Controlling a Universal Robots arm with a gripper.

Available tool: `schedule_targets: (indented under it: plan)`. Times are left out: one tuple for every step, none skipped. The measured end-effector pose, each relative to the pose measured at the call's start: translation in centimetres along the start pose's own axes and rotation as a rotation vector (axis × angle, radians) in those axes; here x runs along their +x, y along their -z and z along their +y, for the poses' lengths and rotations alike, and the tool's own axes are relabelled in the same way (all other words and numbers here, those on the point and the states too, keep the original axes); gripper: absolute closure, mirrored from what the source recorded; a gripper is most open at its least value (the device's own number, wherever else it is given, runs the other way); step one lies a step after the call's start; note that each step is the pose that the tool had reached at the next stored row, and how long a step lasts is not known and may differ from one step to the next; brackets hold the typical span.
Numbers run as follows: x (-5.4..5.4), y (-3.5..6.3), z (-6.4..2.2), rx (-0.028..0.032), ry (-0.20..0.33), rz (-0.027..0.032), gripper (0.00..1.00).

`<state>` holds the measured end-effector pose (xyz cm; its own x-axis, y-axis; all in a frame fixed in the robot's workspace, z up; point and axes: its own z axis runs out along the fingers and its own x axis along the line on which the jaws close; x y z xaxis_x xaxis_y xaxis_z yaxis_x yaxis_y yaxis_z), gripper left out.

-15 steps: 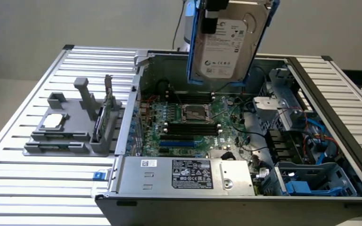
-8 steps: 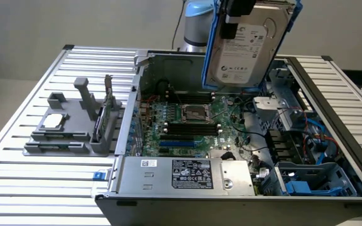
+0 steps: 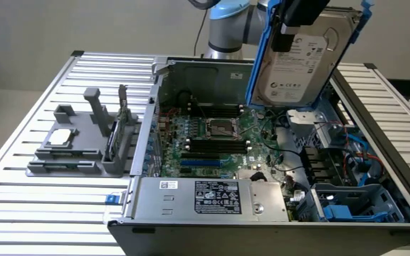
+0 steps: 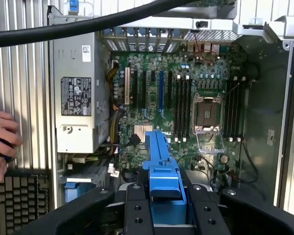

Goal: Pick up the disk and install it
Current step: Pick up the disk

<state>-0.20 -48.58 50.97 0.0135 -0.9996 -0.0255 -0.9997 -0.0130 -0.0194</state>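
Note:
The disk (image 3: 301,64), a silver-grey drive with a white label and a blue frame, hangs on edge above the open computer case (image 3: 142,133), over its far right part. My gripper (image 3: 289,32) is shut on its upper edge. In the wrist view the black fingers (image 4: 137,210) clamp the disk's blue frame (image 4: 164,161) from both sides, with the motherboard (image 4: 186,103) far below.
A big silver power supply (image 3: 212,197) fills the case's near side. A blue drive bay (image 3: 347,205) sits at the near right corner. A grey fixture (image 3: 70,144) stands on the slatted table at the exterior view's left. A person's hand (image 4: 0,142) rests by a keyboard (image 4: 19,196).

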Motion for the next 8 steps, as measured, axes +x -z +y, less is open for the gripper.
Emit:
schedule_targets:
  plan:
    - [0.2,0.00,-0.29,0.0000,0.000,-0.0001,0.67]
    - [0.5,0.00,-0.58,0.0000,0.000,-0.0003,0.67]
    - [0.7,0.01,-0.89,0.0000,0.000,-0.0002,0.67]
    - [1.0,0.00,-1.18,0.0000,0.000,-0.0005,0.67]
    - [1.2,0.01,-1.47,0.0000,0.000,-0.0004,0.67]
    - [1.4,0.01,-1.74,0.0000,0.000,-0.0005,0.67]
    - [1.7,0.00,-1.98,0.0001,0.000,-0.0008,0.67]
    - [1.9,0.01,-2.21,0.0000,0.000,-0.0006,0.67]
